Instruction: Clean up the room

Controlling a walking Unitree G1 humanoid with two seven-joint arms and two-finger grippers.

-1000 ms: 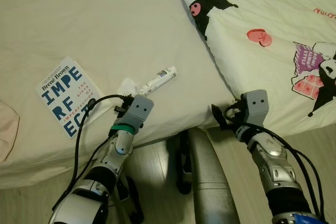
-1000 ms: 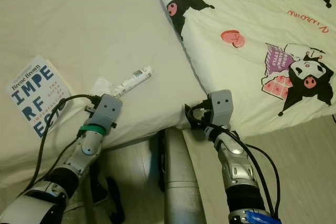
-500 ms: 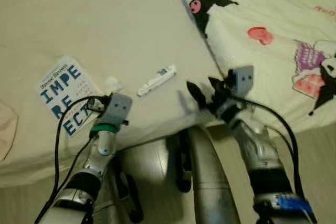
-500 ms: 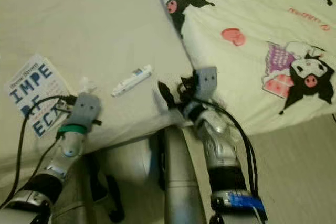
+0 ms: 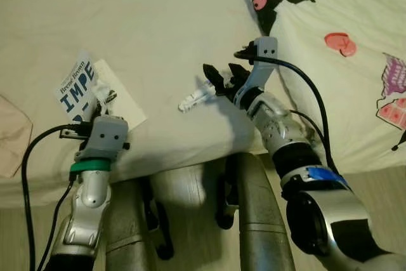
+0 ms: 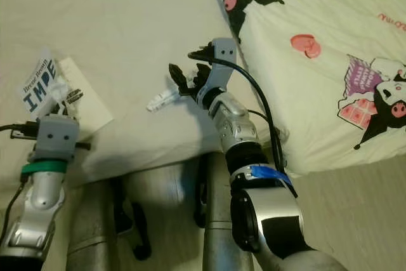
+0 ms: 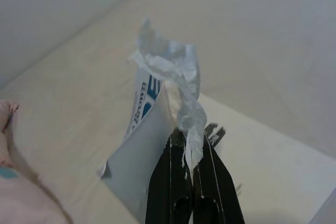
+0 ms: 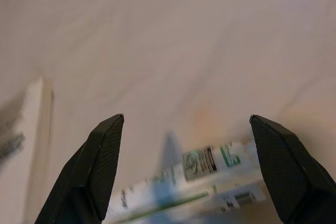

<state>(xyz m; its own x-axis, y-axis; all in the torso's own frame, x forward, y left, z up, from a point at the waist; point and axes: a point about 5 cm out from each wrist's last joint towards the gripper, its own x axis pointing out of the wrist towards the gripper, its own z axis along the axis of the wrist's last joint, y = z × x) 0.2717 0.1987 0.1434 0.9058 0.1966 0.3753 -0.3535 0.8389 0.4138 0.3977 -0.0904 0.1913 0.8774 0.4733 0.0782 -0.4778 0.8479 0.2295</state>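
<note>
Right wrist view: blurry white, green-labelled tube (image 8: 205, 182).

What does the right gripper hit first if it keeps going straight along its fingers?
Probably the cream bedsheet beyond the small white printed tube: the open right gripper points over and past the tube, fingers on either side. Depth is unclear.

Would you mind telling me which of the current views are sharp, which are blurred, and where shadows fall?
Left eye view: mostly sharp, dim warm light, the right gripper casting a soft shadow on the cream bedsheet. Right wrist view: the small white printed tube is blurred between open jaws. Left wrist view: the crumpled white wrapper is crisp, the left gripper shut on it.
</note>
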